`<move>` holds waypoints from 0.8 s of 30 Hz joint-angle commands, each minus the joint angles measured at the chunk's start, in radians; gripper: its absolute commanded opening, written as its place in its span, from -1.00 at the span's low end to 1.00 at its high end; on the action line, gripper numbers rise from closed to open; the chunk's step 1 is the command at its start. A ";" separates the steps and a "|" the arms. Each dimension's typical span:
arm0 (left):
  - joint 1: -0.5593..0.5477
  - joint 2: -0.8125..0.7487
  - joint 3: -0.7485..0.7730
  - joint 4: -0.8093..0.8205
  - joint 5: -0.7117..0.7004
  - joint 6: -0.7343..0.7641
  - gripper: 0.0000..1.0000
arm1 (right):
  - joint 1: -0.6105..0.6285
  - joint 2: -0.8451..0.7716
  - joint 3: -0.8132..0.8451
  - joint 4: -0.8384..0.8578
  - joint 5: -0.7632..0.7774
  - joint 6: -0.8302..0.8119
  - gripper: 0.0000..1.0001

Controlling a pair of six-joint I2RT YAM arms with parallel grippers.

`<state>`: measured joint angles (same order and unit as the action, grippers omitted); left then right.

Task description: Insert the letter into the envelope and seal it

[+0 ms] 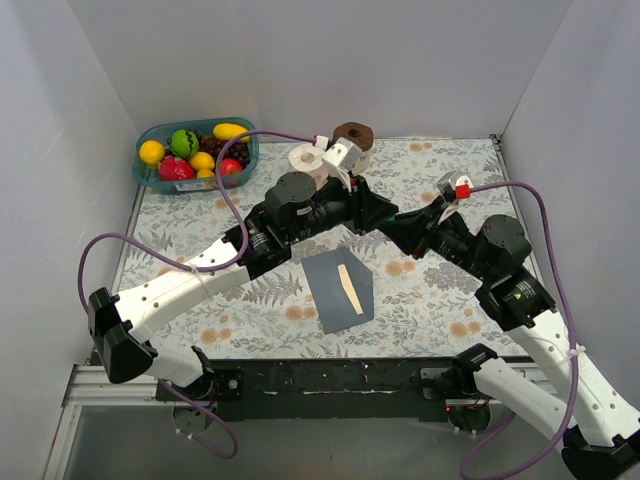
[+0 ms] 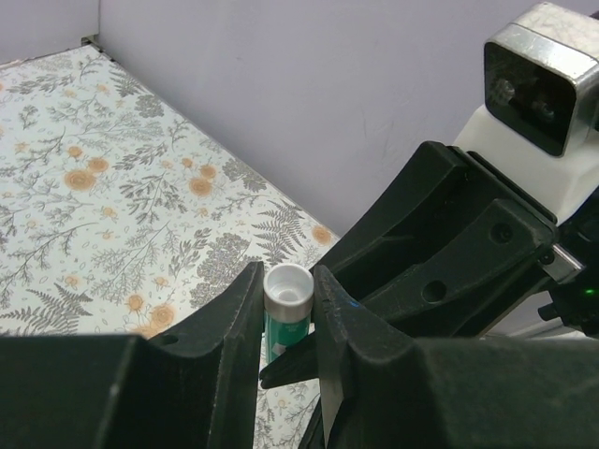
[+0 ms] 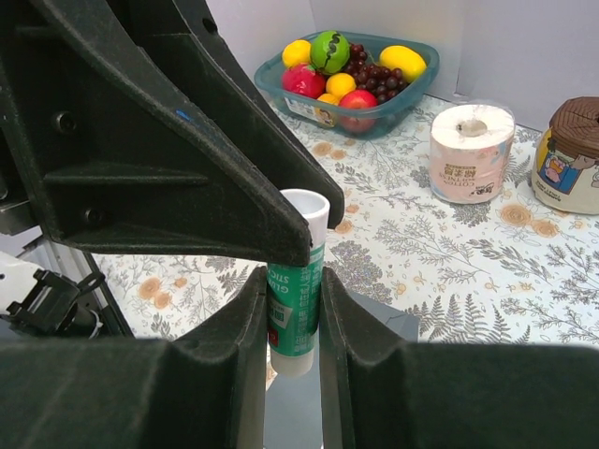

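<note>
From my end the fingers (image 3: 215, 374) read as matt black plastic, finely grained. The glue stick (image 3: 295, 313) has a smooth white plastic end and a glossy green label. The envelope (image 1: 328, 300) looks like matt slate paper. The tabletop (image 1: 430, 290) has a dull printed floral cover. The tub (image 3: 398, 103) is translucent teal plastic.

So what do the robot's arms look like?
Both arms are the same: the left arm and right arm are white and chunky low down, black further up. A purple cable loops along each. The fingers are black and wedge-shaped, and the right wrist has a little red-and-white part.
</note>
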<state>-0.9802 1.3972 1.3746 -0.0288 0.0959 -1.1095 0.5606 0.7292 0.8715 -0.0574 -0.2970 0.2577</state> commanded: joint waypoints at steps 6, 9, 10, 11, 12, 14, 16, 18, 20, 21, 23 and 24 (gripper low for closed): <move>0.003 -0.040 0.011 0.081 0.396 0.117 -1.00 | 0.004 -0.060 0.001 0.226 -0.349 -0.014 -0.97; 0.006 -0.049 0.021 0.084 0.525 0.137 -1.00 | 0.004 -0.089 -0.022 0.313 -0.430 0.009 -0.97; 0.009 -0.050 0.023 0.087 0.554 0.137 -1.00 | 0.004 -0.102 -0.023 0.329 -0.445 0.015 -0.97; 0.011 -0.055 0.023 0.092 0.615 0.138 -1.00 | 0.004 -0.106 -0.025 0.353 -0.477 0.018 -0.97; 0.014 -0.056 0.024 0.098 0.645 0.137 -1.00 | 0.004 -0.106 -0.025 0.360 -0.494 0.025 -0.97; 0.021 -0.055 0.037 0.099 0.749 0.137 -1.00 | 0.004 -0.105 -0.020 0.378 -0.551 0.034 -0.97; 0.025 -0.052 0.044 0.101 0.795 0.134 -1.00 | 0.005 -0.099 -0.011 0.393 -0.576 0.046 -0.97; 0.029 -0.055 0.043 0.105 0.782 0.132 -0.57 | 0.005 -0.096 -0.006 0.377 -0.544 0.037 -0.97; 0.035 -0.067 0.032 0.110 0.742 0.131 0.38 | 0.005 -0.096 0.001 0.341 -0.457 0.017 -0.97; 0.037 -0.072 0.026 0.113 0.698 0.128 0.53 | 0.005 -0.093 0.007 0.318 -0.423 0.009 -0.97; 0.043 -0.092 0.011 0.127 0.618 0.106 0.66 | 0.004 -0.079 0.026 0.245 -0.291 -0.008 -0.97; 0.046 -0.102 -0.017 0.150 0.576 0.097 0.68 | 0.004 -0.073 0.033 0.223 -0.245 -0.011 -0.97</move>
<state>-0.9447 1.3315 1.3968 0.1005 0.7795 -0.9825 0.5625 0.6353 0.8494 0.2127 -0.7227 0.2779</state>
